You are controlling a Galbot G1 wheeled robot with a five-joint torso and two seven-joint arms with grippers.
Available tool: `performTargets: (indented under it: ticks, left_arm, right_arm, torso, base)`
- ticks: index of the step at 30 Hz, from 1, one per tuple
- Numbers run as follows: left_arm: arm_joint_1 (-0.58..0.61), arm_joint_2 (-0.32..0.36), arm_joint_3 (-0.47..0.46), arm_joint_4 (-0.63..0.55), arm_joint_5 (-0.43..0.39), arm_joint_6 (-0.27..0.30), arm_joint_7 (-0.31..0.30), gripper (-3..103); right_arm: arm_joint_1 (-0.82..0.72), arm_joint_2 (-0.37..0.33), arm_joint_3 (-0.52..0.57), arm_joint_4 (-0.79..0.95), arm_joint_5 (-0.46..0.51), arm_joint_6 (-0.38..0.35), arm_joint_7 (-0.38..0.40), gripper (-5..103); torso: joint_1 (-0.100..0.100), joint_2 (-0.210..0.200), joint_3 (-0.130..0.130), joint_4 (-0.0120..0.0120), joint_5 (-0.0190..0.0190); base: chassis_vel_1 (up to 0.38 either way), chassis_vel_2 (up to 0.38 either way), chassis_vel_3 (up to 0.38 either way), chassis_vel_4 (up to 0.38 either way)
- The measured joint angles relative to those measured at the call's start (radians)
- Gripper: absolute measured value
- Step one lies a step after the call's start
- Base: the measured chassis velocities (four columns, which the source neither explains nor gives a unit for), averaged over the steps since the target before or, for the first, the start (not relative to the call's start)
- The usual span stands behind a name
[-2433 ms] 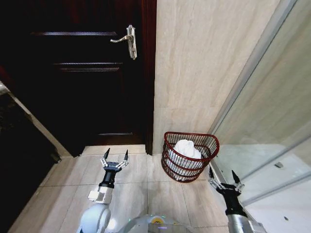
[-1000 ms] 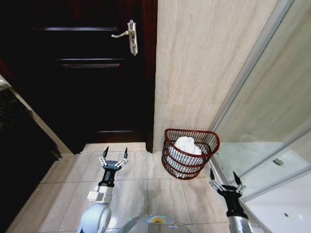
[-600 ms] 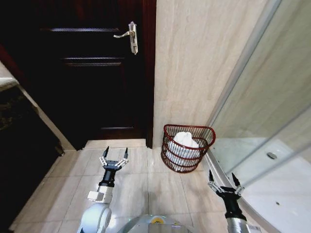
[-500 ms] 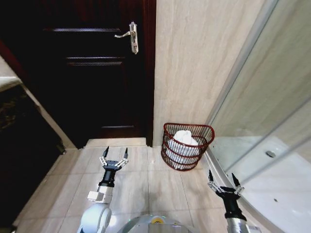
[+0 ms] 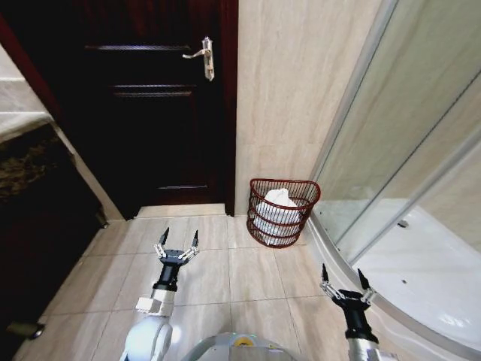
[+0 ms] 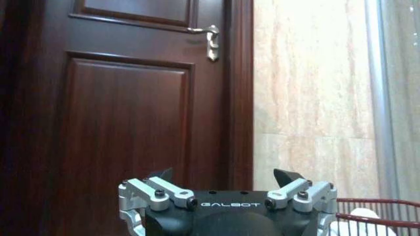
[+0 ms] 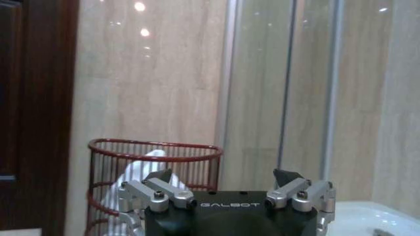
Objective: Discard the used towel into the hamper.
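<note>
Backed off since a moment ago: whole view shifted, hamper (image 5: 283, 212) now farther out and smaller in head view, so base/camera moved, not the basket. White towel (image 5: 278, 203) sits inside hamper, against tiled wall by dark door (image 5: 150, 113). Looks done. Left gripper (image 5: 177, 245) and right gripper (image 5: 344, 283) both spread wide, empty, low over floor. Open tile ahead; curved shower base (image 5: 421, 271) close beside right gripper, dark cabinet (image 5: 30, 195) on left.

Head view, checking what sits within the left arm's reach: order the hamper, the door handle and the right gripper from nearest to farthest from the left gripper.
From the left gripper, open over the floor tiles:
1. The hamper, ahead to the right against the wall, towel inside.
2. The right gripper, open, low to the right.
3. The door handle, high on the dark door.
</note>
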Motion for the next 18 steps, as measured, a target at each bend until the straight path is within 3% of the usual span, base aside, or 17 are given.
performTargets:
  ticks: [18]
  left_arm:
    - [0.004,-0.002,0.004,0.001,0.002,0.001,0.003,100]
  right_arm:
    - [-0.018,-0.01,0.011,-0.006,0.012,-0.016,0.053,100]
  torso:
    - [0.0,0.0,0.0,0.0002,0.0002]
  base:
    - [-0.096,-0.1,-0.095,-0.094]
